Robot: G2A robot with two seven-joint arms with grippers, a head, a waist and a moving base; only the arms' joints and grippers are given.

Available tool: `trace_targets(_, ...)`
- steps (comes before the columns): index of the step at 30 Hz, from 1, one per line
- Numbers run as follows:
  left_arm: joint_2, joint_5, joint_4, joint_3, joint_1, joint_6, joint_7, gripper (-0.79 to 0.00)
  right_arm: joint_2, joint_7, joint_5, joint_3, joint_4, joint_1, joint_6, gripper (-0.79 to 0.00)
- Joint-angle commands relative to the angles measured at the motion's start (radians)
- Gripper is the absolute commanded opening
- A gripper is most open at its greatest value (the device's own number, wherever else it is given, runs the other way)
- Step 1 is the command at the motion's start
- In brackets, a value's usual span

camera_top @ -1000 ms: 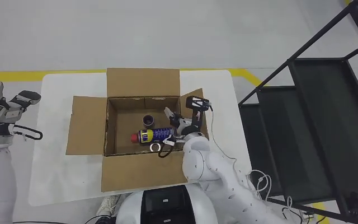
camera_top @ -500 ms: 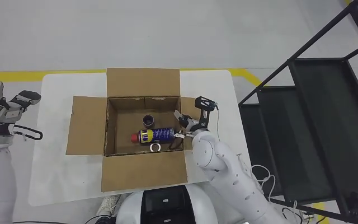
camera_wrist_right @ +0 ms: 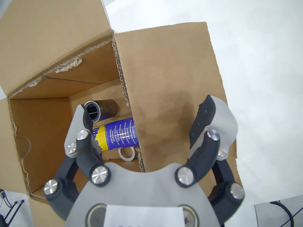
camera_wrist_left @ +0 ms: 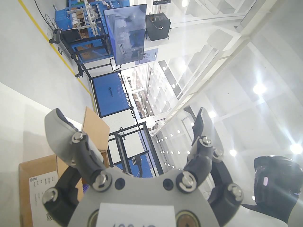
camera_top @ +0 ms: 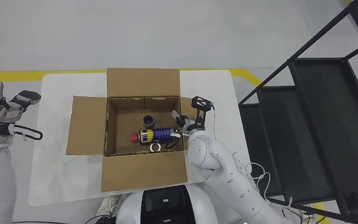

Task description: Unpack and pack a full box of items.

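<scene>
An open cardboard box [camera_top: 89, 126] stands on the white table [camera_top: 56, 179]. On its floor lie a blue and yellow spray can [camera_top: 156, 135], a dark metal cylinder [camera_top: 149, 119] and a small white ring [camera_top: 155, 148]. My right gripper [camera_top: 180, 124] hangs open over the box's right wall, holding nothing. In the right wrist view the right gripper [camera_wrist_right: 144, 116] straddles the outward-folded right flap [camera_wrist_right: 170, 83], with the cylinder [camera_wrist_right: 104, 109], the can [camera_wrist_right: 118, 134] and the ring [camera_wrist_right: 127, 154] beyond. My left gripper [camera_top: 21, 102] stays off the table's left edge; the left gripper [camera_wrist_left: 130, 124] is open and empty, pointing upward.
The box's flaps [camera_top: 142, 82] are folded outward on all sides. A black metal staircase [camera_top: 302, 123] stands to the right of the table. A yellow floor line [camera_top: 22, 75] runs behind it. A black cable loop [camera_top: 28, 133] hangs by the left arm.
My right gripper has pulled out from over the box's interior to its right wall, then edged slightly back. The items in the box and the left arm have not moved.
</scene>
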Motion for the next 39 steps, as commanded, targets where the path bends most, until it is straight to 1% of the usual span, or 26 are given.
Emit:
trace_targets(1,0.000,0.000,0.000,0.000,0.000,0.000,0.000,0.000,0.000,-0.023,-0.039,-0.014,-0.037,-0.013,-0.005,0.000)
trace_targets(4,0.000,0.000,0.000,0.000,0.000,0.000,0.000,0.000,0.001,-0.037,-0.122,-0.051,-0.078,-0.019,-0.022,0.000)
trace_targets(8,0.000,0.000,0.000,0.000,0.000,0.000,0.000,0.000,-0.004,0.011,-0.254,-0.128,-0.092,0.016,-0.046,0.000)
trace_targets(12,0.000,0.000,0.000,0.000,0.000,0.000,0.000,0.000,-0.022,0.152,-0.374,-0.229,-0.044,0.106,-0.079,0.000)
trace_targets(16,0.000,0.000,0.000,0.000,0.000,0.000,0.000,0.000,-0.067,0.310,-0.411,-0.324,0.080,0.251,-0.058,0.000)
trace_targets(18,0.000,0.000,0.000,0.000,0.000,0.000,0.000,0.000,-0.097,0.373,-0.381,-0.358,0.160,0.323,-0.048,0.000)
trace_targets(20,0.000,0.000,0.000,0.000,0.000,0.000,0.000,0.000,-0.127,0.409,-0.351,-0.388,0.240,0.385,-0.034,0.000)
trace_targets(26,0.000,0.000,0.000,0.000,0.000,0.000,0.000,0.000,-0.205,0.424,-0.248,-0.420,0.473,0.504,0.009,0.000)
trace_targets(32,0.000,0.000,0.000,0.000,0.000,0.000,0.000,0.000,-0.260,0.391,-0.132,-0.414,0.644,0.553,-0.004,0.000)
trace_targets(39,0.000,0.000,0.000,0.000,0.000,0.000,0.000,0.000,-0.306,0.327,-0.025,-0.394,0.797,0.584,-0.058,0.000)
